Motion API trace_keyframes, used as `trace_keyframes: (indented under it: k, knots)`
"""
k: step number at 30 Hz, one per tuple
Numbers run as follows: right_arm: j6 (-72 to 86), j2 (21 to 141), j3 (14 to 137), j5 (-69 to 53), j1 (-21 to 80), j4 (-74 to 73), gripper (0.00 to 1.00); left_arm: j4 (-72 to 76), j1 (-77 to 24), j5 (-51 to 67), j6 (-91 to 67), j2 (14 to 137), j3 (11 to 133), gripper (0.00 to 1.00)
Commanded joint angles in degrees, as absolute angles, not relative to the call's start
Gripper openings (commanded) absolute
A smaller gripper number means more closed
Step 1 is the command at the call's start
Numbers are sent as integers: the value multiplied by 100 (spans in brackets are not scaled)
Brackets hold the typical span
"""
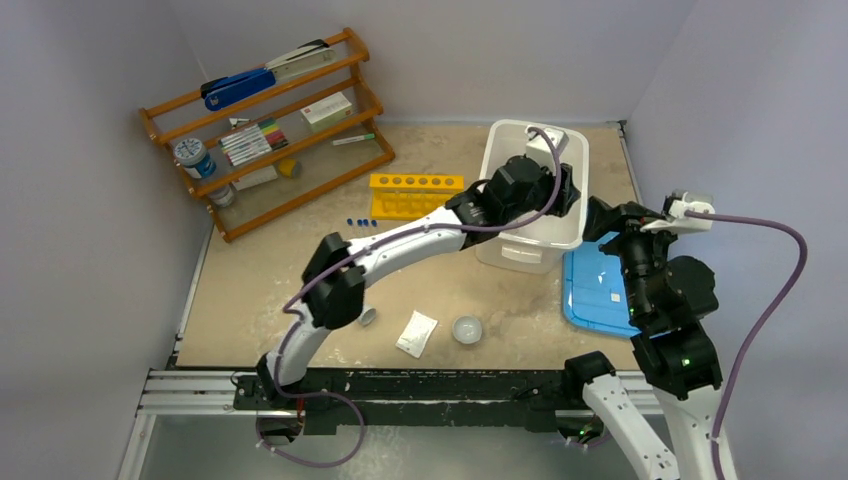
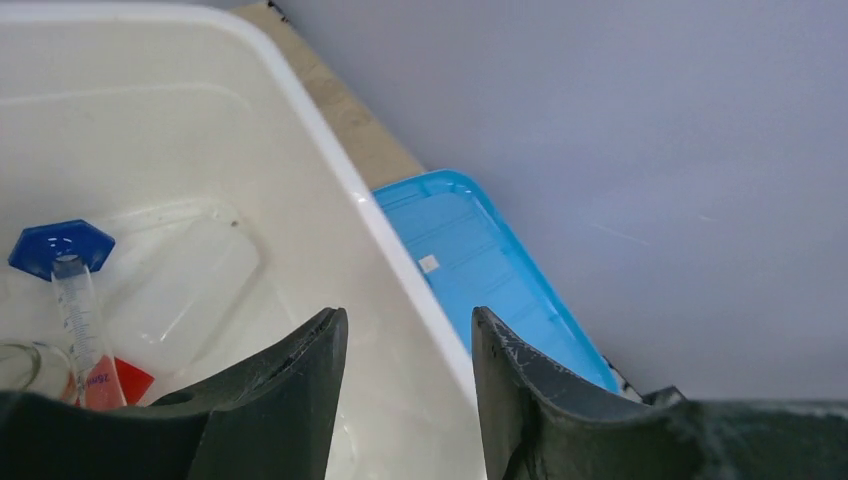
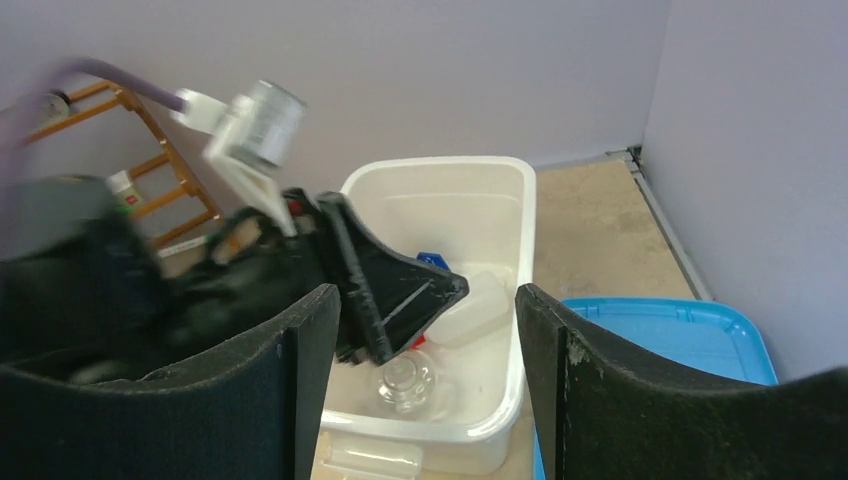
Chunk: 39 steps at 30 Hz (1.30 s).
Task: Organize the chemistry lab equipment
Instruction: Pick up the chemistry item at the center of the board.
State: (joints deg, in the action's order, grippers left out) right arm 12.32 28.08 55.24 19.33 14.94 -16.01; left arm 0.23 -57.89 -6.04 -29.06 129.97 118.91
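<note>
My left gripper (image 1: 562, 190) (image 2: 408, 315) hangs open and empty above the white bin (image 1: 500, 245) (image 2: 330, 150), close to its right wall. In the bin lie a white squeeze bottle (image 2: 185, 285) (image 3: 470, 310) with a red nozzle (image 2: 128, 380), a clear graduated tube (image 2: 78, 320) with a blue hexagonal foot, and a small glass flask (image 3: 405, 380). My right gripper (image 1: 603, 216) (image 3: 428, 292) stands open and empty just right of the bin, facing it. The yellow six-hole rack (image 1: 415, 194) stands left of the bin, with small blue caps (image 1: 360, 222) in front of it.
A blue lid (image 1: 598, 290) (image 2: 480, 255) (image 3: 680, 335) lies flat right of the bin. Near the front edge are a small dish (image 1: 467, 329), a white packet (image 1: 416, 333) and a small clear piece (image 1: 367, 317). The wooden shelf (image 1: 265, 130) stands at the back left.
</note>
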Motion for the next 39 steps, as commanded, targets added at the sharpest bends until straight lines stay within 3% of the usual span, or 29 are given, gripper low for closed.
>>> trace_keyframes:
  k: [1,11,16,25,26,27,29,39]
  knots:
    - [1136,2744,5864,1634,1485,-1521,68,34,-5924,-1282,-2316,11177,11106,48]
    - [1646,3083,4820,564,1485,-1473,80,-202,-5966,-3247,-2713,7254,6151,43]
    - [1905,3330,4364,63,1485,-1585,82,-832,-5996,-3330,-3165,6007,4432,43]
    - [1911,3454,4214,-125,1512,-1739,82,-480,-6951,-2813,-3927,6730,3521,44]
    - [1915,3460,4225,-92,1514,-1759,82,-480,-7071,-2843,-3988,6879,3555,47]
    - [1925,3455,4235,-74,1513,-1783,82,-558,-7193,-2926,-4054,7025,3612,58]
    - [1925,3446,4254,-46,1517,-1822,82,-842,-7418,-3243,-4201,7352,3750,64]
    - [1925,3386,4263,-35,1512,-1847,82,-717,-7629,-3154,-4623,7906,3657,70]
